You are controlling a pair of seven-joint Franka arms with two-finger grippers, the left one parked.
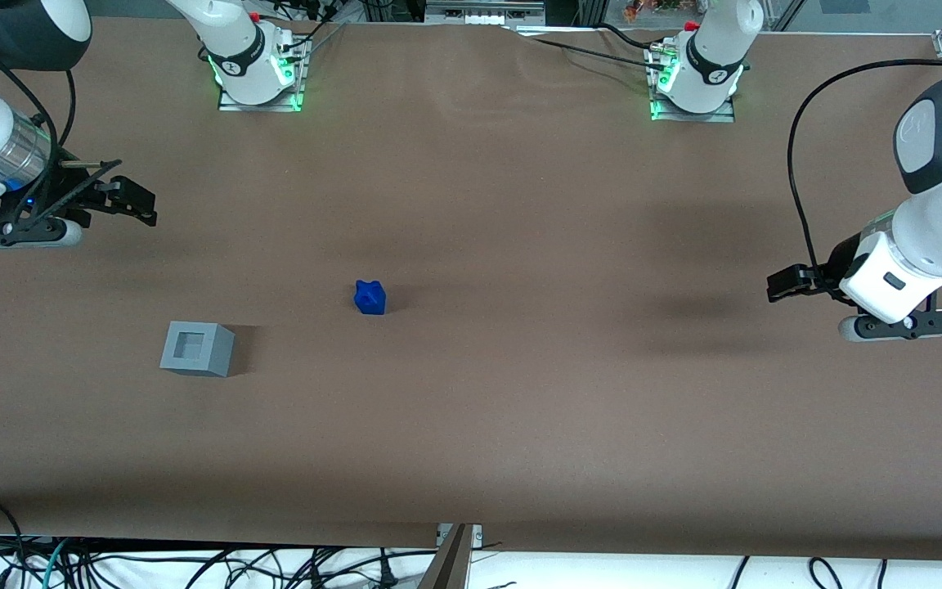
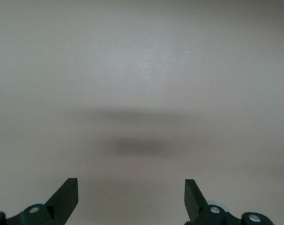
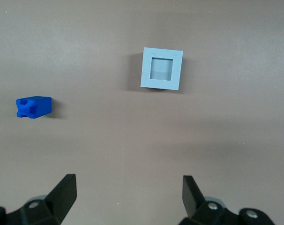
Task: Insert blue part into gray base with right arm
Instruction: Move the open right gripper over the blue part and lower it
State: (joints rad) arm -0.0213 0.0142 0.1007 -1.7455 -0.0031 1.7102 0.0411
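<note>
The blue part [image 1: 370,297] lies on the brown table near its middle, bumps up. The gray base [image 1: 197,348] stands with its square recess up, nearer to the front camera than the blue part and toward the working arm's end. The right arm's gripper [image 1: 134,200] hovers above the table at the working arm's end, farther from the front camera than both objects. It is open and empty. In the right wrist view the open gripper [image 3: 129,187] frames bare table, with the gray base [image 3: 161,69] and the blue part [image 3: 34,107] apart from it and from each other.
The two arm mounts [image 1: 257,78] [image 1: 696,82] with green lights stand at the table edge farthest from the front camera. Loose cables [image 1: 193,564] hang below the near edge. A brown cloth [image 1: 520,245] covers the table.
</note>
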